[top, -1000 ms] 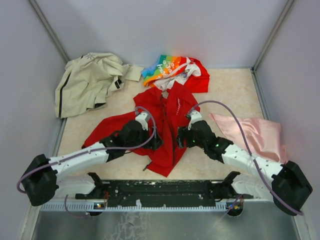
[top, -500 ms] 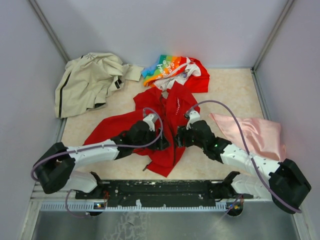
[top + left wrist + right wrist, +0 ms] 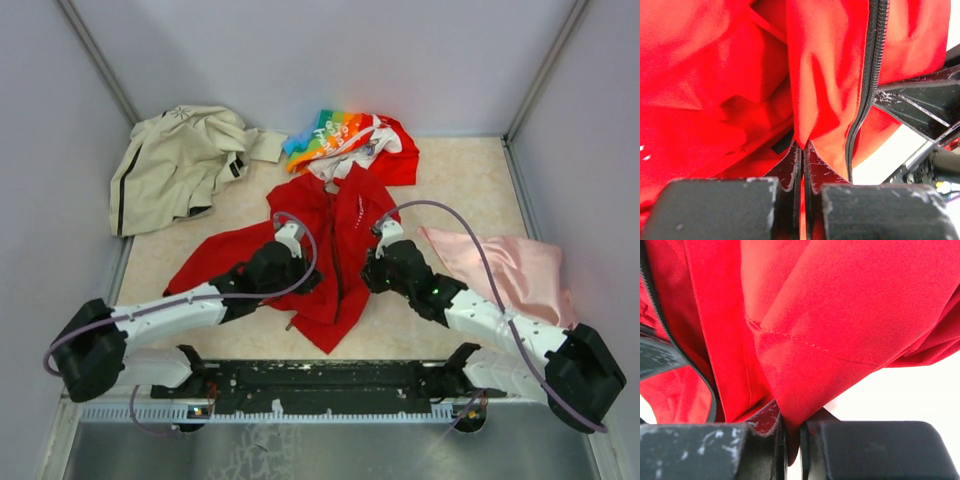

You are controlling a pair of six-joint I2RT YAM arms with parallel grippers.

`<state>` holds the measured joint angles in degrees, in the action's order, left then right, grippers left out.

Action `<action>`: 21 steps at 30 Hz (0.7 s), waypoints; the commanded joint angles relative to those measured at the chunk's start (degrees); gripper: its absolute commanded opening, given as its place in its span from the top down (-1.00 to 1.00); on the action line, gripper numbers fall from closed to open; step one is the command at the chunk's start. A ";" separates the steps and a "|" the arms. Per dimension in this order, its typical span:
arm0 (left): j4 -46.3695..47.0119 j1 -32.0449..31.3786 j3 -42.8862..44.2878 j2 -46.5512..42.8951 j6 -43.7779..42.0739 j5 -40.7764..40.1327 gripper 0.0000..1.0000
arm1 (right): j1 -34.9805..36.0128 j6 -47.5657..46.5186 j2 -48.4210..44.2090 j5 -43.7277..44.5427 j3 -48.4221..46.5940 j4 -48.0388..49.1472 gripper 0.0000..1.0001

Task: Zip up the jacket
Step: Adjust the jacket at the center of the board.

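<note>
The red jacket (image 3: 345,215) lies spread in the middle of the table, its dark zipper line (image 3: 335,255) running down the front. My left gripper (image 3: 306,281) sits on the left front panel, my right gripper (image 3: 370,274) on the right panel. In the left wrist view the left gripper (image 3: 803,148) is shut on a pinched fold of jacket (image 3: 715,75) fabric, with the zipper teeth (image 3: 870,65) just to its right. In the right wrist view the right gripper (image 3: 790,422) is shut on a thick fold of the jacket (image 3: 850,315); the zipper edge (image 3: 670,347) runs at far left.
A beige jacket (image 3: 175,165) lies at the back left. A rainbow-and-white printed garment (image 3: 345,135) is bunched behind the red collar. A pink cloth (image 3: 505,265) lies to the right. Grey walls enclose the table, and a black rail (image 3: 320,380) runs along the near edge.
Both grippers have closed on jacket fabric. The left arm pulled back to the left.
</note>
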<state>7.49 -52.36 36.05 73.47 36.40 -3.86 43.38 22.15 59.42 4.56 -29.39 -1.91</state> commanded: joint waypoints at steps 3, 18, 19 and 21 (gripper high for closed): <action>-8.61 0.93 1.03 -11.62 -4.51 -17.83 1.00 | -1.40 -4.13 -2.01 5.65 -9.04 -6.01 1.00; -23.07 16.36 9.27 -25.97 -8.18 -30.90 1.00 | -14.29 -15.31 5.15 9.25 -38.56 -17.94 1.00; -24.06 16.98 10.67 -25.87 -8.25 -31.82 1.00 | -15.71 -15.87 5.97 8.58 -41.41 -18.76 1.00; -25.86 18.11 13.31 -26.07 -8.35 -33.71 1.00 | -17.99 -16.95 8.01 7.32 -47.42 -20.27 1.00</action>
<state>-14.63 -36.38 43.33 48.27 29.34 -31.18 29.85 10.07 65.65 9.91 -64.38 -22.06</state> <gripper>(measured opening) 0.008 0.010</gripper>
